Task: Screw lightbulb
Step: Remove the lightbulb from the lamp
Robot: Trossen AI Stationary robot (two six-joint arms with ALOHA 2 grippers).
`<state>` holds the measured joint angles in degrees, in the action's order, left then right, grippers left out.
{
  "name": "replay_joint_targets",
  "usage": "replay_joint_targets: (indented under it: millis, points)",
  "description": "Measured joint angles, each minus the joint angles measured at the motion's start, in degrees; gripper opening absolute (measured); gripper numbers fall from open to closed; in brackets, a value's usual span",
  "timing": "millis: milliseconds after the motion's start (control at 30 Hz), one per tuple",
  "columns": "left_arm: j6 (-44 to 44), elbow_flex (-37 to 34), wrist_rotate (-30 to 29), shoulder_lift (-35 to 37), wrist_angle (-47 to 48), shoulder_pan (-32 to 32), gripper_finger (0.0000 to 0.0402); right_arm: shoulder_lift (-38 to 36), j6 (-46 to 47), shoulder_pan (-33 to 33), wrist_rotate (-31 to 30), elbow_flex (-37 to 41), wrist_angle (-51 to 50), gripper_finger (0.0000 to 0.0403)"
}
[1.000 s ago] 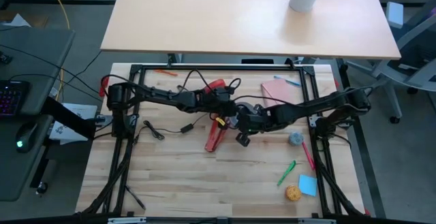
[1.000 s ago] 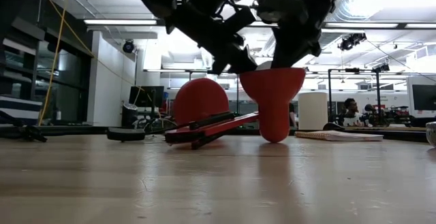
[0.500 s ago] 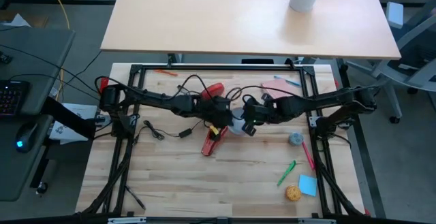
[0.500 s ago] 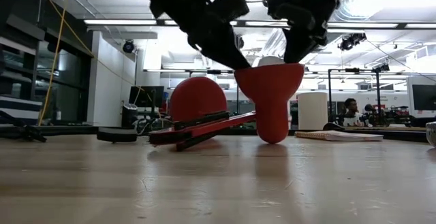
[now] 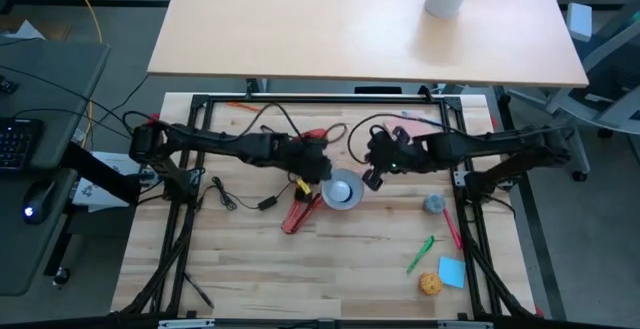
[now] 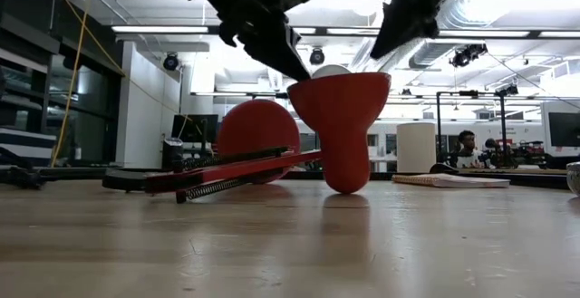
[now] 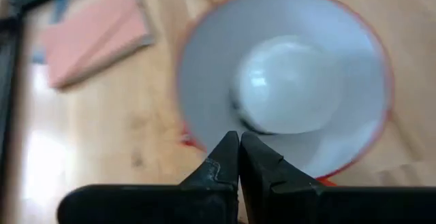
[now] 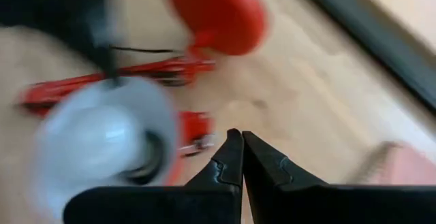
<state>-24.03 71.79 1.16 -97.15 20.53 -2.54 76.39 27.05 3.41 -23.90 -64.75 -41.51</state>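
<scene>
Both end effectors, left (image 7: 238, 157) and right (image 8: 241, 157), pinched together empty, flank the lamp shade (image 5: 342, 191) holding the lightbulb (image 7: 289, 84).

A: Where's your lightbulb (image 7: 289, 84)?

B: In the lamp shade (image 5: 342, 191), mid tabletop (image 5: 330, 269). You've got the shade's mouth facing up, with the lamp's arm (image 5: 298, 212) running off to its left and lying flat.

A: And your claws?

B: Your left claw (image 5: 318, 169) sits just left of the shade, above its rim. Your right claw (image 5: 372, 177) is just right of it. Both are clear of the bulb.

A: What else is around?

B: A notebook (image 5: 418, 132) lies behind the right claw. A round lump (image 5: 433, 203) sits right of the shade. A pen (image 5: 419, 254), a sticky pad (image 5: 451, 271) and a ball (image 5: 430, 284) lie front right.
</scene>
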Motion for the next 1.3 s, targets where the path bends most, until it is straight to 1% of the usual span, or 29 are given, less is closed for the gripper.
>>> replay_joint_targets:
  millis: [167,267,433,533,767,833,967,1300]
  points:
    - [-1.8,0.0,-0.2,1.4,-1.1,-2.1,0.0,-0.3,1.6,3.7,5.7,0.0,5.0,0.0]
    - [-4.1,0.1,-0.2,1.2,-3.4,-2.8,0.0,0.8,3.0,6.8,7.2,0.0,10.1,0.0]
    - [-9.5,0.1,0.6,-1.1,-9.9,-1.2,0.0,4.4,7.2,10.0,7.4,0.0,13.2,0.0]
    - [-12.1,0.1,0.7,-1.9,-11.9,0.2,0.0,7.2,8.6,10.9,8.0,0.0,14.7,0.0]
    - [-13.1,0.2,-6.0,-3.1,-11.6,1.0,0.0,12.6,9.8,12.0,9.5,0.0,22.0,0.0]
    - [-13.6,0.2,-6.4,-3.4,-11.9,1.0,0.0,14.1,10.5,12.0,10.5,0.0,22.1,0.0]
    - [-13.8,0.2,-6.4,-3.6,-11.5,1.3,0.0,16.0,11.5,12.0,10.5,0.0,22.8,0.0]
    - [-14.6,0.2,-6.1,-5.2,-10.0,2.9,0.0,17.1,12.7,12.1,7.5,0.0,20.8,0.0]
